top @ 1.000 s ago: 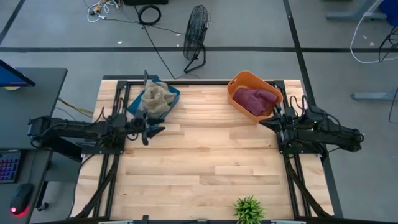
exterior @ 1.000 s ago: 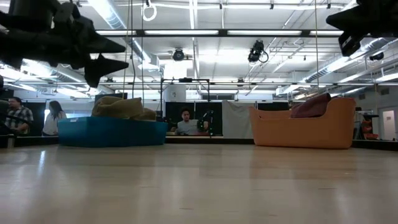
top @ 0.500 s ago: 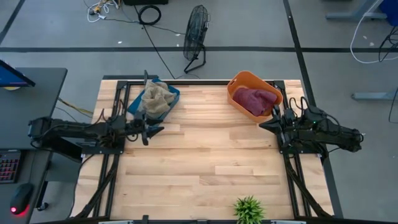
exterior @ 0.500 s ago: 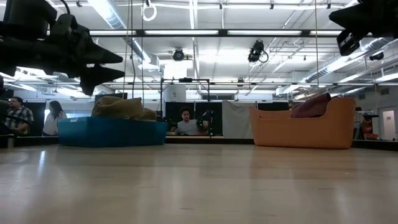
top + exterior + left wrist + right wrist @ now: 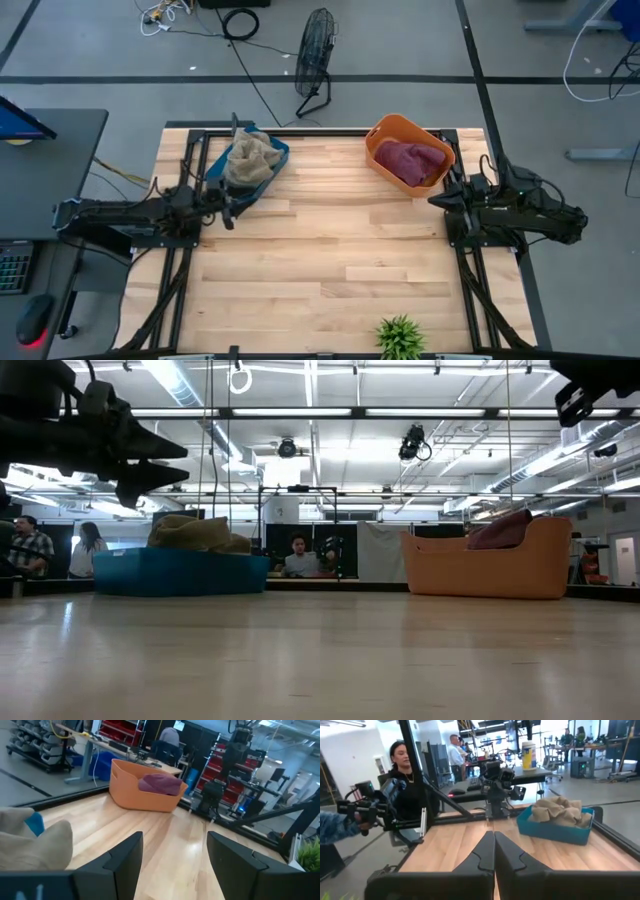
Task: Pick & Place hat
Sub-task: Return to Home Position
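Job looks finished: tan fabric caps [image 5: 252, 157] in blue plastic bin [image 5: 180, 576], maroon caps [image 5: 410, 160] in orange bin [image 5: 384, 128]; left tool [image 5: 175, 836] open, right tool [image 5: 494, 834] closed.

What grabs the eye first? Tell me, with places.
Two bright bins stand at the far edge of the table: a blue bin heaped with brown caps on the left, an orange bin holding red caps on the right. The arms flank the table, left gripper open, right gripper shut.

My left gripper [image 5: 238, 205] hangs over the left edge of the table [image 5: 320, 260], just beside the blue bin [image 5: 280, 155] holding the brown cap [image 5: 250, 158], and my right gripper [image 5: 437, 201] hangs at the right edge near the orange bin [image 5: 385, 128] filled with red caps [image 5: 410, 160].
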`<action>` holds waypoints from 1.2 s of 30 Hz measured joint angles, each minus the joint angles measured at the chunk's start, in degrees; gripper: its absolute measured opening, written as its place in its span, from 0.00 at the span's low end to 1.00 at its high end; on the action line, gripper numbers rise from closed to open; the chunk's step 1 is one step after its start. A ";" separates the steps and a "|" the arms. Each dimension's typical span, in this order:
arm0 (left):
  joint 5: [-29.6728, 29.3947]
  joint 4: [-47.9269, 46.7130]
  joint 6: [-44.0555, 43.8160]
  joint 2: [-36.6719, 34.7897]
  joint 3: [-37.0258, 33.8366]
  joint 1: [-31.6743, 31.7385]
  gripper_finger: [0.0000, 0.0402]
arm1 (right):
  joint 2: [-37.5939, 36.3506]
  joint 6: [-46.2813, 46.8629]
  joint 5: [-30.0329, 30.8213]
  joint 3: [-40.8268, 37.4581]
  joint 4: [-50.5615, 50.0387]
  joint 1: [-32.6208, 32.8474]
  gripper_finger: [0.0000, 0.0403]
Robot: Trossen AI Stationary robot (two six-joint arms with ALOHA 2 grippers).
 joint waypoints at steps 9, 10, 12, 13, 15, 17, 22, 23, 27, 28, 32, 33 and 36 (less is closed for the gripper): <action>-2.98 -2.58 0.03 -2.57 -0.02 -0.02 0.56 | 0.00 -0.03 0.01 -1.53 3.06 0.00 0.00; -3.00 -2.56 0.08 -2.55 -0.02 -0.02 0.56 | 0.00 -0.22 0.01 -2.56 4.93 0.00 0.00; -3.00 -2.56 -0.32 -2.52 -0.02 -0.02 0.56 | 0.00 -1.07 0.02 -4.95 9.55 -0.01 0.00; -3.00 -2.54 -0.38 -2.52 -0.02 -0.02 0.56 | 0.00 -1.04 0.03 -6.34 11.83 -0.02 0.00; -3.00 -2.54 -0.62 -2.52 -0.04 -0.02 0.56 | 0.00 -0.20 0.01 -9.13 15.59 0.00 0.00; -3.00 -2.52 -0.57 -2.52 -0.04 -0.02 0.56 | 0.00 1.50 -0.12 -12.28 19.92 0.00 0.00; -3.11 -2.54 0.08 -2.50 -0.04 -0.02 0.56 | 0.00 4.74 -0.12 -20.71 32.57 0.00 0.00; -3.11 -2.54 0.78 -2.50 -0.04 -0.02 0.56 | 0.00 5.36 -0.12 -22.10 34.75 -0.02 0.00; -3.14 -2.56 2.41 -2.50 -0.04 -0.02 0.56 | 0.00 7.80 0.07 -24.68 35.38 -0.02 0.00; -3.15 -2.56 2.36 -2.50 -0.04 -0.02 0.56 | 0.00 7.87 0.05 -24.63 34.47 -0.02 0.00; -3.03 -2.56 1.13 -2.48 -0.07 -0.02 0.56 | 0.00 7.60 0.07 -24.58 33.58 -0.02 0.00; -2.81 -2.56 0.76 -2.48 -0.07 -0.02 0.56 | 0.00 7.46 0.33 -24.55 33.08 -0.02 0.01; -2.68 -2.43 -1.96 -2.48 -0.07 -0.02 0.56 | 0.00 8.13 3.34 -24.55 30.26 -0.02 0.02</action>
